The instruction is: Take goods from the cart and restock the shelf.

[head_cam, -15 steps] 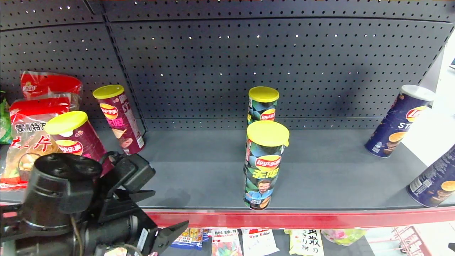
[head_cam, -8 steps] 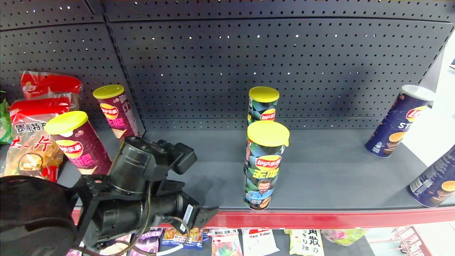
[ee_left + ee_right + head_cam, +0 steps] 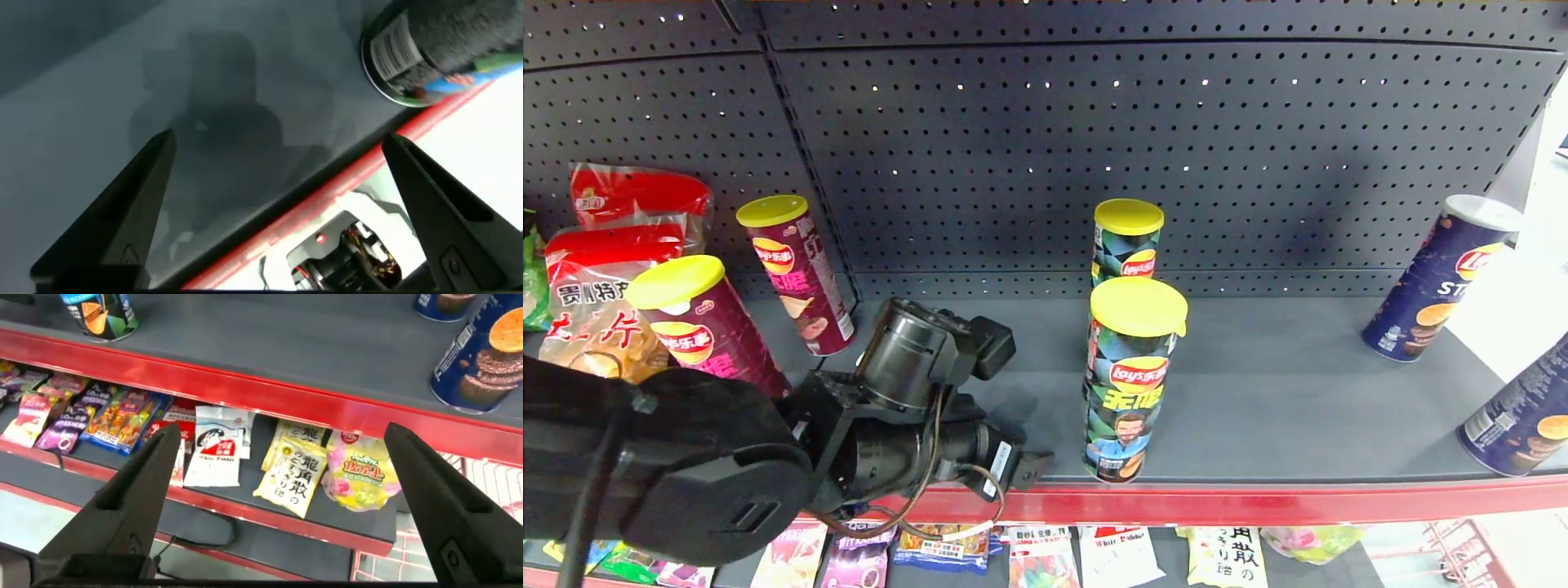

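The left tool (image 3: 278, 140) hung over the front edge of the shelf (image 3: 1298, 392), its two fingers spread wide apart with nothing between them. The red front lip (image 3: 1258, 502) ran across the gap under it. The front green can (image 3: 1134, 376) stood upright just beside the tool, close to that lip near the middle of the shelf. The rear green can (image 3: 1128, 241) stood directly behind it, near the pegboard back wall (image 3: 1094, 147).

Toward the left end stood the front maroon can (image 3: 698, 322) and the rear maroon can (image 3: 796, 269), with red snack bags (image 3: 596, 318) beside them at the left edge. Bare shelf lay between the maroon cans and the green pair, and the left arm reached over its front part.

A wider bare stretch ran from the green cans to the right end. There the rear blue can (image 3: 1441, 278) stood toward the back corner. The front blue can (image 3: 1519, 416) sat close to the front lip, partly cut off by the picture's edge.

The right tool (image 3: 282, 433) hung below the front lip, its fingers also wide apart and empty. It faced the lower shelf (image 3: 245, 508), where packets (image 3: 294, 469) lay in a row behind its red edge. The left wrist view showed the tool's shadow on the shelf below it.
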Tool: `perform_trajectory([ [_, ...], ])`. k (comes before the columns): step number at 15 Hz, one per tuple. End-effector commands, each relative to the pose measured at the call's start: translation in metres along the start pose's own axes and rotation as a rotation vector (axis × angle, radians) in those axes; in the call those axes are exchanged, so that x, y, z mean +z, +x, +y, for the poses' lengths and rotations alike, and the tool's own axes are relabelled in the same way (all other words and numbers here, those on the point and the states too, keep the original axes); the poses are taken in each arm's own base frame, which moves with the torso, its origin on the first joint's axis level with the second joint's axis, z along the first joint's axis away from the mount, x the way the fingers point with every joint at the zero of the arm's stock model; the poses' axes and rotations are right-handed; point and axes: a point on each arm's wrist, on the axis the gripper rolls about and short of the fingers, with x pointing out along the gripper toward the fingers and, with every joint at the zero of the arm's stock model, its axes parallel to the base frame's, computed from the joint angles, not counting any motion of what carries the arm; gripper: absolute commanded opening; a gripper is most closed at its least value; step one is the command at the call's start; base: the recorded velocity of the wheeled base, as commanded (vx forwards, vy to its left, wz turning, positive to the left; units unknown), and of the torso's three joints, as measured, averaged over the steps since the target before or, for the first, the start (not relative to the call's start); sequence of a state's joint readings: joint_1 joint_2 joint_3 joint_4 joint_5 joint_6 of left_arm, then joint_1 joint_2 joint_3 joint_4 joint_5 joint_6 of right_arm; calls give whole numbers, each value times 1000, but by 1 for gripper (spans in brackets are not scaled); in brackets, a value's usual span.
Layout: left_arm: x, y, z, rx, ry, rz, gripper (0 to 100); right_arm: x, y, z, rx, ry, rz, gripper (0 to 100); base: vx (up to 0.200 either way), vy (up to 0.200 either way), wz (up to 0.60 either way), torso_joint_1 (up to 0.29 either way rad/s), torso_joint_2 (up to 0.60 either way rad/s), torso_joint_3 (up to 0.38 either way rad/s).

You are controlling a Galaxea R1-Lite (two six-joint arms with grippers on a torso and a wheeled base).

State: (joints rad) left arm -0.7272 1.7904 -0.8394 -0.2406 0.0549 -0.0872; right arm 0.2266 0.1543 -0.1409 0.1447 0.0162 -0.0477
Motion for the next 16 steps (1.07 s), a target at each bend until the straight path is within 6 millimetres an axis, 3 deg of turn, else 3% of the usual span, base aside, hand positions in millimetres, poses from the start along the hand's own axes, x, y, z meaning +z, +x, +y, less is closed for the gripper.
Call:
perform_trajectory([
  [1,0,7,0,1,0,12,100,0,0,0,1,-1,0,100,0,0,0,0,0,0],
  [8,17,25,-4,4,1,-19,100,0,-1,0,1,-2,-5,100,0,0,0,0,0,0],
  [16,22,29,-6,0,4,-30,100,0,-1,0,1,-2,-8,100,0,0,0,0,0,0],
])
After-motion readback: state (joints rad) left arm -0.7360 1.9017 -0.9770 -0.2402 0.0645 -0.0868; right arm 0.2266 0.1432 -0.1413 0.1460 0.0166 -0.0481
